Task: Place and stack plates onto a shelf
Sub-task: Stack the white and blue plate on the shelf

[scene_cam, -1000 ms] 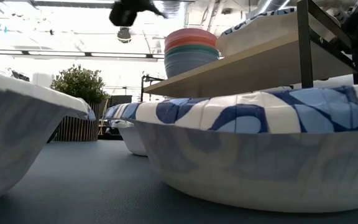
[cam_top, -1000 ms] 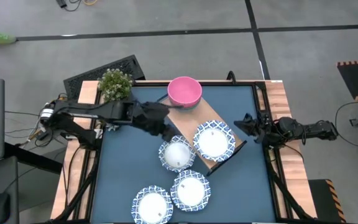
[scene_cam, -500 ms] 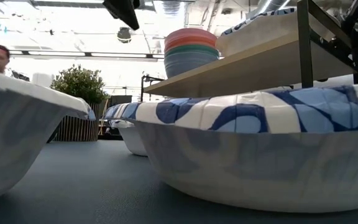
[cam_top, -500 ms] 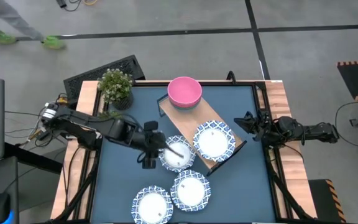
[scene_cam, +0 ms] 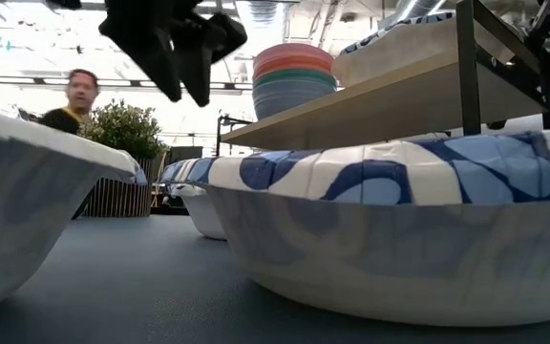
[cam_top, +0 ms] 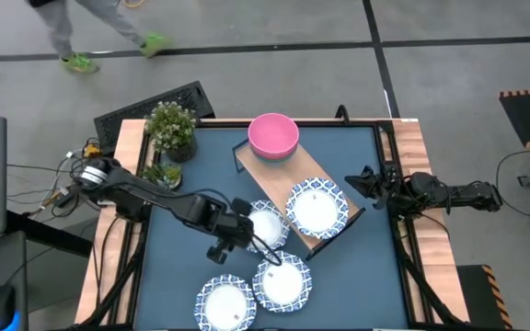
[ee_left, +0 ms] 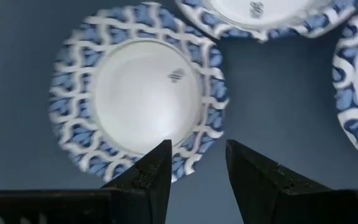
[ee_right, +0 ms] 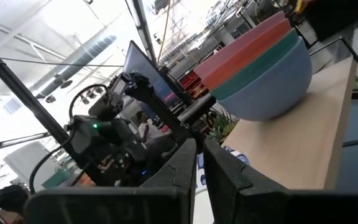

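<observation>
Four blue-rimmed plates show in the high view. One plate lies on the wooden shelf. The other three lie flat on the blue table. My left gripper hangs open and empty above the table plates, fingers pointing down. Its wrist view looks down on one plate just past the fingertips. In the low view it hangs high up. My right gripper waits slightly open and empty at the table's right edge.
A stack of bowls, pink on top, stands on the shelf's far end and shows in the low view. A potted plant stands at the table's far left corner. A person walks on the floor beyond the table.
My left gripper has gone from over the shelf, by the pink bowl, toward the table's near edge and down, and now hangs over the plates on the table. The plates have kept still. A person has walked past behind the table.
</observation>
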Available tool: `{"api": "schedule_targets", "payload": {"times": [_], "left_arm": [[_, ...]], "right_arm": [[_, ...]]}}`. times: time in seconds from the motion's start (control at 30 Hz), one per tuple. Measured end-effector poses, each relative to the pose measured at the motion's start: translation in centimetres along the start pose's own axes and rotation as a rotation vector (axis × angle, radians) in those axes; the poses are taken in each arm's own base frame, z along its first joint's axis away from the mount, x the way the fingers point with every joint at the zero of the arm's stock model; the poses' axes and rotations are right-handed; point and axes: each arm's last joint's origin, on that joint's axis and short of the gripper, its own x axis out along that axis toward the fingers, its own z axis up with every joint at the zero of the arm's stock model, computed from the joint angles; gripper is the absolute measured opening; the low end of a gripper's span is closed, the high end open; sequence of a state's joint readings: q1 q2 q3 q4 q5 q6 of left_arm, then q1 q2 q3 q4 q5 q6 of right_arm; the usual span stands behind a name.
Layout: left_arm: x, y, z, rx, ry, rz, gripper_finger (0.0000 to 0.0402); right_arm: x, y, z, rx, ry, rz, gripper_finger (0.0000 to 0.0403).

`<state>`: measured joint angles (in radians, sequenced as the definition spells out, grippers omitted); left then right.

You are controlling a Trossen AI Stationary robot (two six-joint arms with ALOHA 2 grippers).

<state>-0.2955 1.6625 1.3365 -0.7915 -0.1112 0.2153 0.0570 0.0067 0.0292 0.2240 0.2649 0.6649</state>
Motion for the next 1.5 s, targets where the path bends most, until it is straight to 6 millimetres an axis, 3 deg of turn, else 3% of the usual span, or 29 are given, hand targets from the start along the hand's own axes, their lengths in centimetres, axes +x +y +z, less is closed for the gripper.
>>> {"api": "schedule_targets", "payload": {"times": [0.33,0.57,0.93,1.17,1.3,1.5], "left_arm": [[3.2,-0.1,-0.1,0.094,0.055,-0.11,0.0136],[3.4,1.3,-0.5,0.11,0.069,-0.097,0.0136],[6.8,0.5,-3.7,0.192,0.112,-0.033,0.0136],[7.8,0.3,-4.4,0.258,0.105,0.045,0.0134],[7.8,0.2,-4.5,0.259,0.108,0.014,0.0101],[7.8,0.1,-4.4,0.25,0.084,-0.024,0.001]], "right_arm": [[0.0,-0.1,-0.2,-0.008,0.019,-0.013,0.0058],[0.0,-0.3,-0.3,-0.015,0.035,-0.026,0.0058],[0.0,-0.3,-0.3,-0.015,0.029,-0.033,0.0058],[0.0,-0.3,-0.3,0.004,0.024,-0.039,0.0058],[0.0,-0.3,-0.3,0.004,0.023,-0.039,0.0058],[0.0,-0.3,-0.3,0.028,0.021,-0.041,0.0058]]}}
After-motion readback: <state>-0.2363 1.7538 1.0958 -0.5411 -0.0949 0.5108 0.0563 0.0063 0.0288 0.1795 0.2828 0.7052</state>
